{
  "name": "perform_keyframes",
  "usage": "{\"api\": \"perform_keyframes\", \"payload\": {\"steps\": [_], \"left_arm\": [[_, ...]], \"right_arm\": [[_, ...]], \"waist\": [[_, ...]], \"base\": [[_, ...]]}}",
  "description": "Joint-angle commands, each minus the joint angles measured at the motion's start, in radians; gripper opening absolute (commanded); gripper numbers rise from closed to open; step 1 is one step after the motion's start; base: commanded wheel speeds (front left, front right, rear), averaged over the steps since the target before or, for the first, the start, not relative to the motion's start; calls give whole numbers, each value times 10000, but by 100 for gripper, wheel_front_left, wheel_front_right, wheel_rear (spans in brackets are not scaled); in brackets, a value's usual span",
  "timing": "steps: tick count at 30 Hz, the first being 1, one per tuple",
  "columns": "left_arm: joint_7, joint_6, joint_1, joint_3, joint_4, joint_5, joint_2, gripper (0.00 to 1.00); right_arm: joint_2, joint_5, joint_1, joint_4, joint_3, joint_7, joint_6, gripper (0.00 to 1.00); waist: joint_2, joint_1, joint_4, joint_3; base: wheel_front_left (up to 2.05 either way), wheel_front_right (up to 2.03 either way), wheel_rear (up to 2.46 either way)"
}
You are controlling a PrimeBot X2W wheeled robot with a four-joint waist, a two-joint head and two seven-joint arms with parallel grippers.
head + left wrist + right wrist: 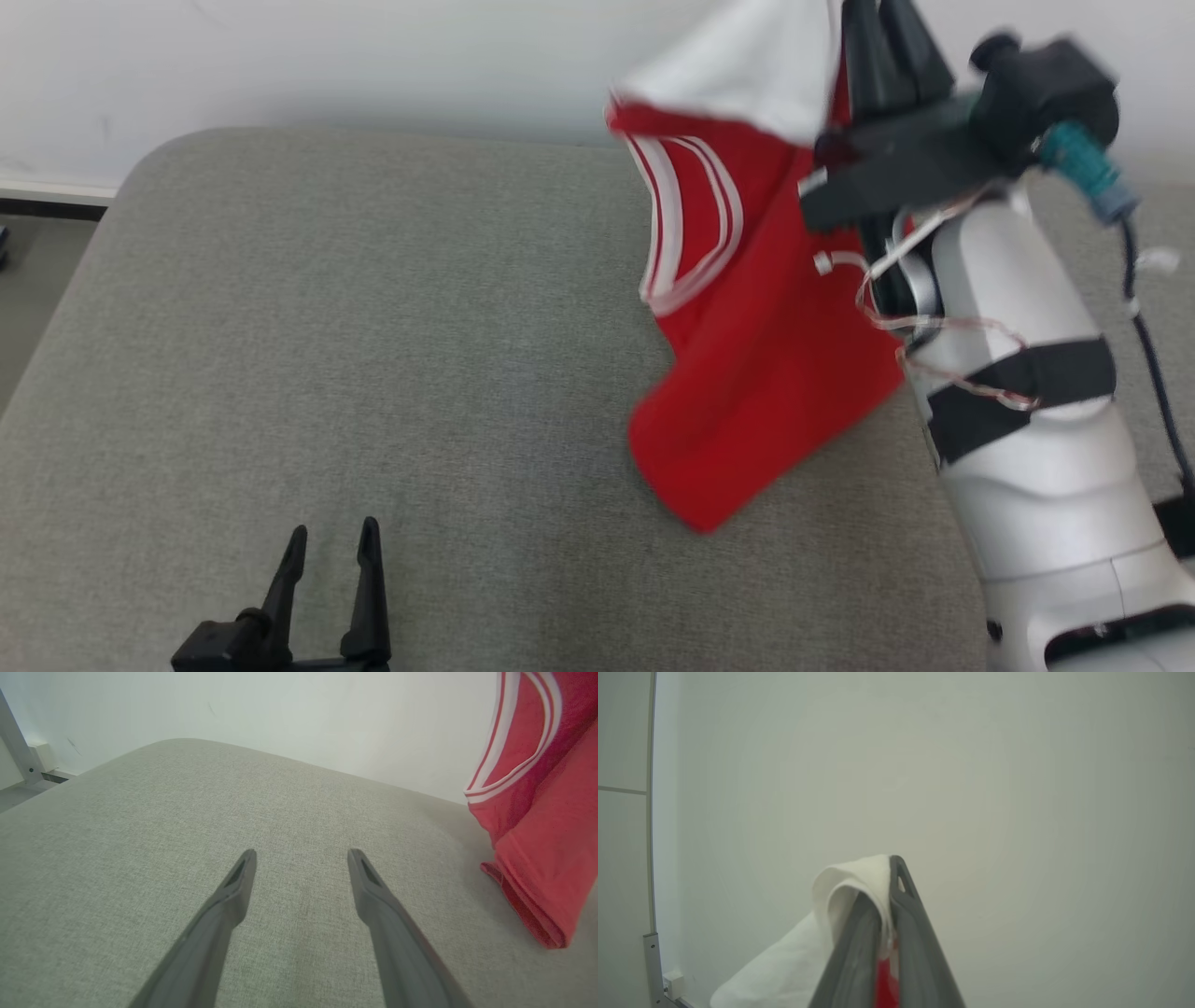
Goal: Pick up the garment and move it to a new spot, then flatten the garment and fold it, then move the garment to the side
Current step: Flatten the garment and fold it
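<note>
The left gripper (334,527) hovered over the near left part of the grey fabric-topped counter (373,327), its two dark fingers spread wide with nothing between them and pointing toward the counter's far edge and the pale wall (327,56) behind it. The middle of the counter lay bare. Over the right part of the counter hung the garment (766,355), red with white stripes curving along one opening and a white panel at its top. It drooped in a loose fold, its lowest corner reaching down toward the counter's near right area; whether that corner touched the fabric could not be told. The right gripper (882,37) was raised high above the counter's far right side, clenched on the garment's top edge, with white cloth draped over one finger and red pinched between the two.
</note>
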Motion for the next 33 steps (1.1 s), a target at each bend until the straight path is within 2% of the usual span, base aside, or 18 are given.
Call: {"api": "perform_keyframes", "payload": {"steps": [1,4,10,12,17,19,20,22,26,29,30,32,33], "left_arm": [[-31,-36,-96,-100,59,-73,-12,100],[-31,-31,-23,-264,105,-167,-14,100],[-31,-5,123,-412,174,-151,-12,100],[-31,5,225,-340,155,-126,-14,100],[-31,13,312,-317,176,-139,-12,100],[-31,-12,277,-404,196,-142,-17,100],[-31,-28,213,-473,204,-109,-13,100],[-31,-39,163,-479,215,-64,-13,100],[-31,-68,164,-432,279,43,-13,100],[-31,-59,197,-397,300,83,-14,100],[-31,-65,216,-365,308,90,-13,100],[-31,-71,256,-341,332,101,-13,100],[-31,-69,278,-333,341,92,-13,100]], "right_arm": [[134,284,-461,-282,206,-1,-24,0],[249,816,-1230,-1013,470,1,-24,0],[340,1623,-1515,-2403,-1,5,-24,0],[262,1610,-991,-2268,-152,5,-24,0],[-498,1346,721,-1424,-543,2,-24,0],[-768,1277,1601,-950,-1017,2,-24,0],[-1035,1098,2427,-535,-1669,2,-24,0],[-1202,879,3161,-156,-2271,1,-24,0],[-1108,536,4336,431,-3263,2,-24,0],[-1034,325,4791,561,-3481,2,-24,0],[-978,265,4979,607,-3555,2,-24,5],[-851,113,5314,704,-3706,2,-24,26],[-775,68,5443,783,-3746,2,-24,59]], "waist": [[-1,-1,144,3],[-1,-1,326,-33],[-1,-1,587,-154],[-1,-1,546,-189],[-1,-1,281,-178],[-1,-1,152,-140],[-1,-1,20,-114],[-1,-1,-117,-114],[-1,-1,-405,-176],[-1,-1,-550,-211],[-1,-1,-614,-238],[-1,-1,-740,-299],[-1,-1,-792,-327]], "base": [[0,0,0],[0,0,0],[0,0,0],[0,0,0],[0,0,0],[0,0,0],[0,0,0],[0,0,0],[0,0,0],[0,0,0],[0,0,0],[0,0,0],[0,0,0]]}}
